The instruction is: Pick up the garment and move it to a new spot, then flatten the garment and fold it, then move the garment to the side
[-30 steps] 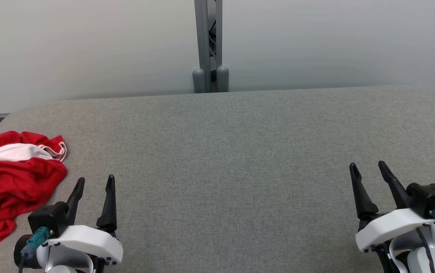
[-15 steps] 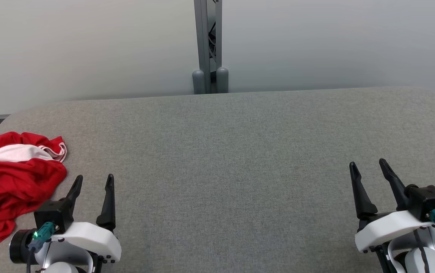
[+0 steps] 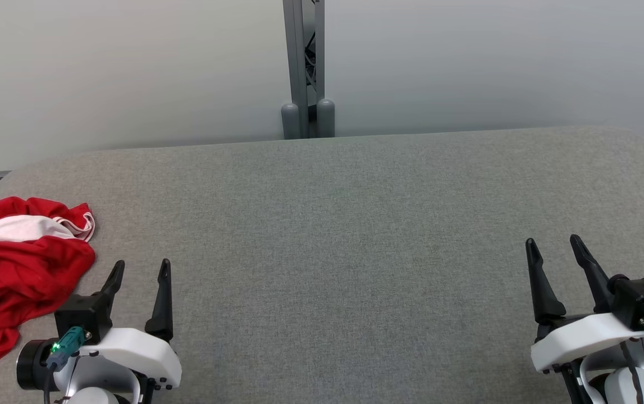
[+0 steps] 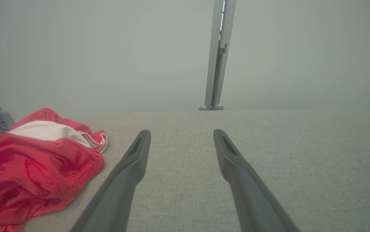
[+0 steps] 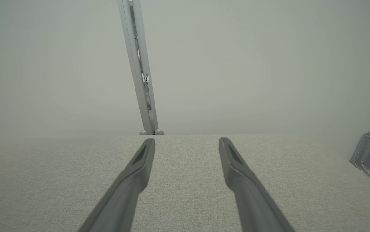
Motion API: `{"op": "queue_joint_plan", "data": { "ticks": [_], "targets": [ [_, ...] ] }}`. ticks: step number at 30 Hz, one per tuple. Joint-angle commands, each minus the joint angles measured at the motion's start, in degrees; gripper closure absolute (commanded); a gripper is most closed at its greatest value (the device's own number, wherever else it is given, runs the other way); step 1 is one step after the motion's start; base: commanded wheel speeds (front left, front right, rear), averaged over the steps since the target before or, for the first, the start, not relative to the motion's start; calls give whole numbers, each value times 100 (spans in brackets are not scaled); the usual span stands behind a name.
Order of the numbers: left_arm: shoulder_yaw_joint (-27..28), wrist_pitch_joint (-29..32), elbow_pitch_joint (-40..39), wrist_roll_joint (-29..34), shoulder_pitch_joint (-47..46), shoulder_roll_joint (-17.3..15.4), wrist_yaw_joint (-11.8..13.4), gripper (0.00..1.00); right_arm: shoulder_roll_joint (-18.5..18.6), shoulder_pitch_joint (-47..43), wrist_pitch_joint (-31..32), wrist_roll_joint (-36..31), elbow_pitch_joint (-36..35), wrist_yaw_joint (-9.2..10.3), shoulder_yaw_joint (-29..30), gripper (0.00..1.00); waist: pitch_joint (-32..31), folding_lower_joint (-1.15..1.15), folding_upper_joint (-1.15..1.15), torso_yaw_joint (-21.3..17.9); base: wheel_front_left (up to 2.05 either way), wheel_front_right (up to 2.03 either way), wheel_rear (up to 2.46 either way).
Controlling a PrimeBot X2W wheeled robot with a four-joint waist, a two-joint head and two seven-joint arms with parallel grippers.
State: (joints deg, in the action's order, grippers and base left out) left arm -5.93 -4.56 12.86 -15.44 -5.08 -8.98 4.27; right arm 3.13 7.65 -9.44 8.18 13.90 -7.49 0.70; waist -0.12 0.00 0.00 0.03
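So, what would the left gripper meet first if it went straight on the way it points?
Probably nothing near: the left gripper faces bare table, the garment lying off to its left; beyond, seemingly the wall.

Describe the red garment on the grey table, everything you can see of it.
The garment is red, soft-looking cloth with a white panel near its far side and a white-striped trim at one edge. It lies crumpled in a loose, creased heap, unfolded, at the left end of the grey table, running past the head view's left border. It rests on the table alone. The left claw stands open just to its right, fingers apart from the cloth, so nothing grips it.
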Motion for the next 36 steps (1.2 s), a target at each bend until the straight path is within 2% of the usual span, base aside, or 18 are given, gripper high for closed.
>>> {"op": "queue_joint_plan", "data": {
  "ticks": [1,25,30,36],
  "targets": [
    [-14,13,1,-15,-88,-6,-1,0,10,-24,-47,28,2,0,16,0,6,0,0,-8,0,0,0],
    [-86,25,15,-133,-112,-63,83,0,-3,-37,-45,-24,55,0,57,0,16,0,0,33,0,0,0],
    [-113,64,-3,-150,-176,-46,122,0,8,-68,-51,-25,29,0,94,0,15,0,0,247,0,0,0],
    [-124,47,-34,-171,-270,-66,139,0,9,-56,-31,-40,-52,0,70,0,60,0,0,826,0,0,0]
  ]
}}
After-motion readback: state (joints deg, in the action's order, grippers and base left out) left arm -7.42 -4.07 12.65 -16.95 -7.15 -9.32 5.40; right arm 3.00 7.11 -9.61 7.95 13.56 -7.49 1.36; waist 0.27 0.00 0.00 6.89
